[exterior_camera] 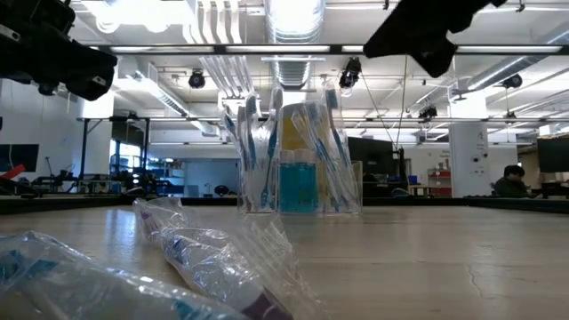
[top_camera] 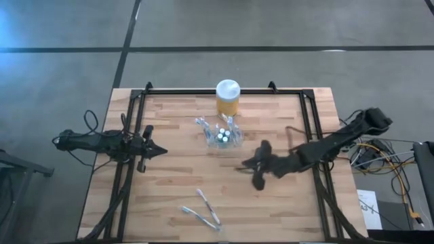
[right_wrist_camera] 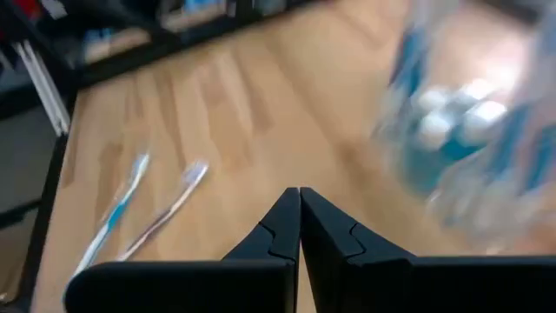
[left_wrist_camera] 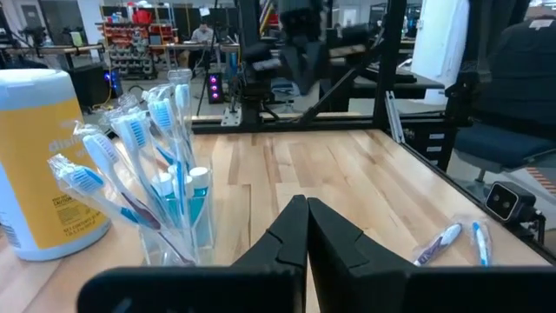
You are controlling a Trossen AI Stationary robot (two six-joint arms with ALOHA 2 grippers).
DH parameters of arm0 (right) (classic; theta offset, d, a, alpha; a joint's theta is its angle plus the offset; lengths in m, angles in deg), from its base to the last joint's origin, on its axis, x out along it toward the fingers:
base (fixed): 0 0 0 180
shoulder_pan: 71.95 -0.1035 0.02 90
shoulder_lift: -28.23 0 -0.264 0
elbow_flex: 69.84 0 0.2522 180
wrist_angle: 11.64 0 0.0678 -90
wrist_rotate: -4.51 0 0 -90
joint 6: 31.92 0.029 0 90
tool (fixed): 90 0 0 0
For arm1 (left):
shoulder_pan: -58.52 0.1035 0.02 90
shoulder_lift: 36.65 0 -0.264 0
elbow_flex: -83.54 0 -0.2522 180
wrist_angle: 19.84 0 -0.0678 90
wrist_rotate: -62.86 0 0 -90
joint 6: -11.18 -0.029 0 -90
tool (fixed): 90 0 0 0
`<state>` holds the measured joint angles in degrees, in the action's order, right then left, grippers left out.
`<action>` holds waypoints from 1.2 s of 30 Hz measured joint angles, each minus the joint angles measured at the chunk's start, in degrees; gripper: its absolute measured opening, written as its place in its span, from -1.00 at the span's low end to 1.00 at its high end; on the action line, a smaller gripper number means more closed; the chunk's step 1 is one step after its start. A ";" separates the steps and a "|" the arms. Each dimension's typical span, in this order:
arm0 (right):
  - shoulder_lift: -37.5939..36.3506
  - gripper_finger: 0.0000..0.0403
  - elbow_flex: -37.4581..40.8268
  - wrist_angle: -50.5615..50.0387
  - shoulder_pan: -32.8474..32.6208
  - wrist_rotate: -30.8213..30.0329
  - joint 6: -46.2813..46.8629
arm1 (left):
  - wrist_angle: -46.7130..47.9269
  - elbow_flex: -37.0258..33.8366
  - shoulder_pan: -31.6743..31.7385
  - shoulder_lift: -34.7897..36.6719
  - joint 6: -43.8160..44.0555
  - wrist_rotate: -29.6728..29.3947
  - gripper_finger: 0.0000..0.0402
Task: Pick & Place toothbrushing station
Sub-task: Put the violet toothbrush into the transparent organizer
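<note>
right gripper empty, fingers together, at four o'clock from the holder; left gripper likewise closed. loose toothbrushes at six o'clock await pickup; next requires opening.

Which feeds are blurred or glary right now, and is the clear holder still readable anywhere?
Right wrist view: motion-smeared, the clear plastic toothbrush holder only a blue-white streak. Left wrist view: sharp on the holder and the yellow jar with white lid. Low view: ceiling lights glare, nearest wrapped blue-and-white toothbrushes out of focus. High view: even, a blue flare at its upper left corner.
</note>
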<state>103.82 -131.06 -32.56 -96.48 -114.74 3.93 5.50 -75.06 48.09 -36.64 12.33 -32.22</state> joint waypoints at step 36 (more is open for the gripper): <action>69.43 0.35 -86.07 -53.83 3.40 24.86 22.48 | 1.00 0.52 0.02 -0.13 1.49 -0.13 -0.96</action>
<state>173.25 -217.13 -86.40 -93.07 -89.88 26.40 6.50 -74.54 48.11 -36.77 13.82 -32.35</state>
